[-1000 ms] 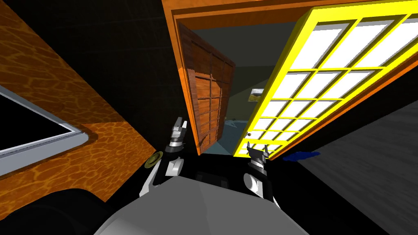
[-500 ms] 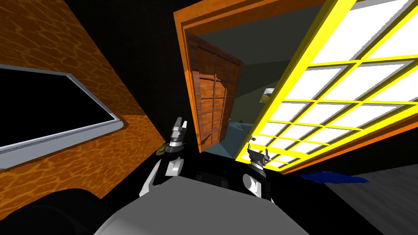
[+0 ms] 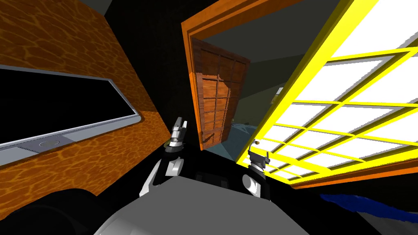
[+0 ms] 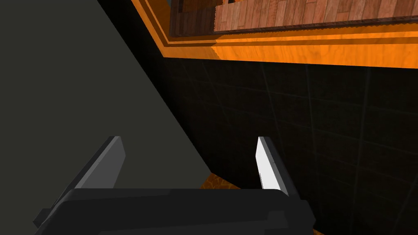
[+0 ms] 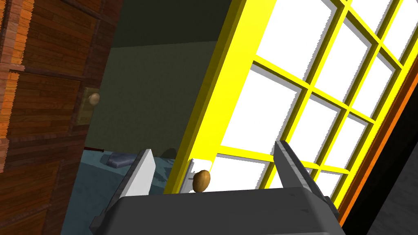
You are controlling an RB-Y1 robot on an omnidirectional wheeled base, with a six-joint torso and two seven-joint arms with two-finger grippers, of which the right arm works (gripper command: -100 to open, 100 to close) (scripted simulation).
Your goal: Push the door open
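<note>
Far left: orange mottled wall (image 3: pixel 81 49) with a grey-framed black panel (image 3: pixel 61 106) set in it. The left gripper (image 3: pixel 178 129) hangs by that wall's near end, jaws spread and empty. It faces a dark tiled wall below the orange door frame (image 4: pixel 306 49), off to the side of the opening. Next right, inside the frame, a brown panelled wooden door (image 3: pixel 218 98) stands swung away, with a small pale knob (image 5: pixel 94 98) on it. Then a gap showing a grey-green room. Right of the gap is the yellow door with a grid of white panes (image 3: pixel 326 114): long axis upright, free edge toward the gap, leaf slanting off rightward. Its brown round knob (image 5: pixel 201 180) sits just ahead of the right gripper (image 5: pixel 214 147), between the spread, empty jaws; whether anything touches, I cannot tell. Judgement: the right arm is much the nearer, and the push should go straight forward against the leaf beside the knob, close to the free edge.
</note>
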